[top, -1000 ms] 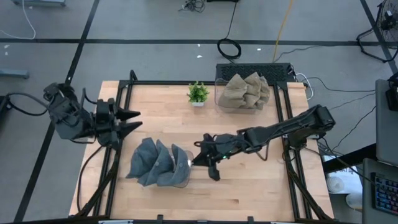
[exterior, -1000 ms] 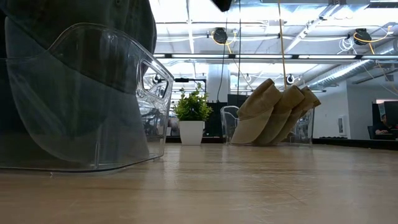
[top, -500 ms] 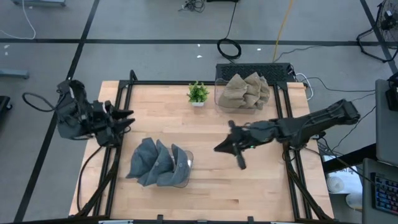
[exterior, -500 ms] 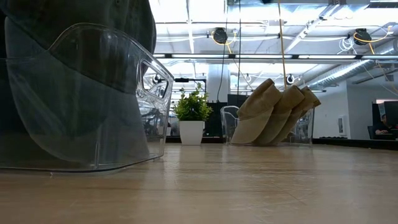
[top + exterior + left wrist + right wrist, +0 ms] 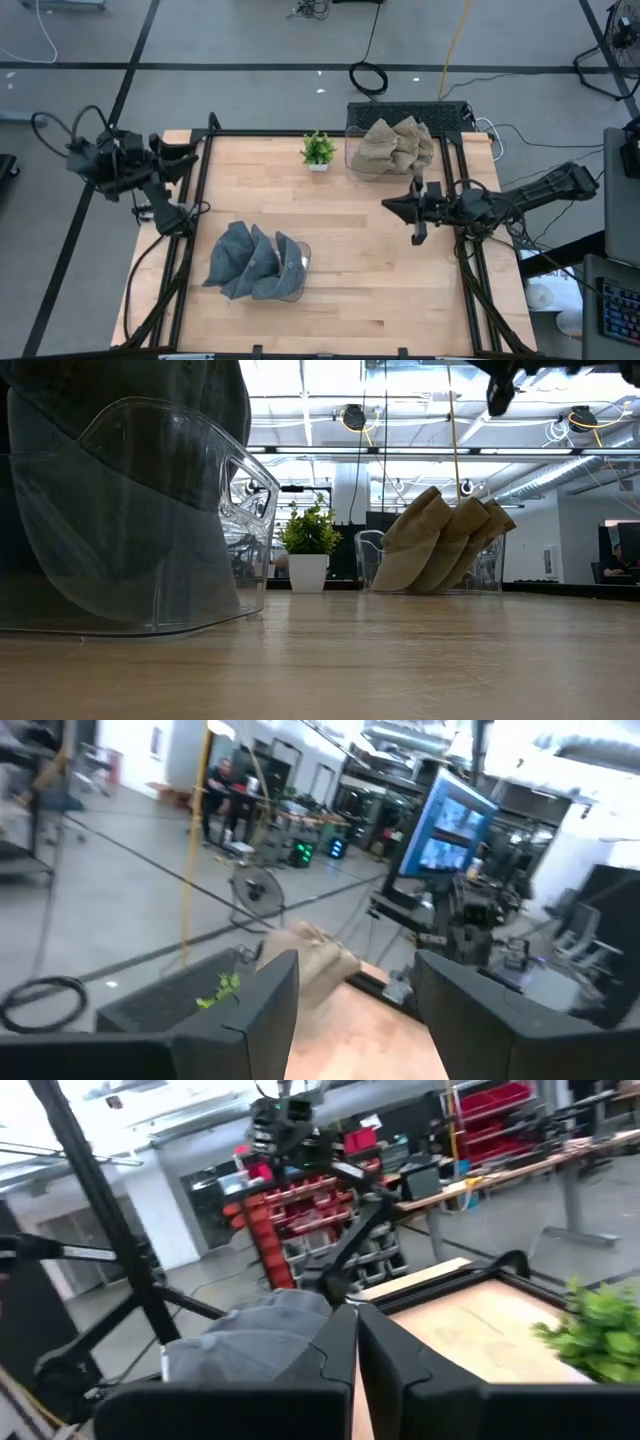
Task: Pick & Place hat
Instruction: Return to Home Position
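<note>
Homing is the step in hand, judged from both arms standing clear of the load.

Position of parts:
- Left end effector (image 5: 356,965): at the left edge of the worktop (image 5: 350,300), raised, fingers apart, holding nothing.
- Right end effector (image 5: 357,1312): above the right half of the worktop, near the frame rail, fingers together, holding nothing.
- Gray caps (image 5: 252,262): standing in a row inside the transparent bin (image 5: 298,278), at the near side of the worktop, left of centre.
- Tan caps (image 5: 397,146): in a second clear bin at the far edge, just beside the small potted plant (image 5: 318,150).

Procedure: fold each arm toward its own side at height. Route the right arm away from the tan caps and the plant, which lie near its path. Make no descent over either bin, so that no rim or cap brim is caught.

Surface: pale wood planks inside a black frame, bare between the two bins.

Room: open workshop with grey floor, floor cables, ceiling ducts and lights. Red storage bins (image 5: 300,1200) and a lit monitor (image 5: 455,820) stand in the background.
</note>
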Controlling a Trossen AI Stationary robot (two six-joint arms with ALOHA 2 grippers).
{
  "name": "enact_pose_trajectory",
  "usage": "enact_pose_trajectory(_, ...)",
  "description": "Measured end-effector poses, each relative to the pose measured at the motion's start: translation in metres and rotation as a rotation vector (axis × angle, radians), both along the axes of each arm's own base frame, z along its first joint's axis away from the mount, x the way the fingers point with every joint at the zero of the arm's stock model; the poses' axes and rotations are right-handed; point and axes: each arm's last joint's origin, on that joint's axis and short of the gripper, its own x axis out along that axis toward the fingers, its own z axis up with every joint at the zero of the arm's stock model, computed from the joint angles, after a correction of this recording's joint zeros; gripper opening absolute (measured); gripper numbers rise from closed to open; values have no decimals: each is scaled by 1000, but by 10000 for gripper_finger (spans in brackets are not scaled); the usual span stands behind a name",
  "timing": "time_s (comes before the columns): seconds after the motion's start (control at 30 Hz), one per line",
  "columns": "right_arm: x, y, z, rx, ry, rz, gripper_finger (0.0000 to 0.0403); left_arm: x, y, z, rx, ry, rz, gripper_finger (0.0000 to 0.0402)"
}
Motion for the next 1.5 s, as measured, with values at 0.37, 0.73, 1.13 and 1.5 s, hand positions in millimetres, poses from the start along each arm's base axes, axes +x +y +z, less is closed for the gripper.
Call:
enact_pose_trajectory(0.37, -15, -5, -18, 26, -4, -19, 0, 25, -21, -4, 105, -106, -40, 192)
enact_pose_trajectory(0.73, -50, -5, -51, -34, -123, 234, 0, 62, -23, -45, 146, -127, 74, 209)
enact_pose_trajectory(1.13, -65, -11, -82, -48, -168, 189, 0, 92, 16, -107, 116, -26, 48, 191)
enact_pose_trajectory(1.5, -70, -12, -85, -111, -155, 179, 0, 87, 35, -158, 93, 85, -29, 209)
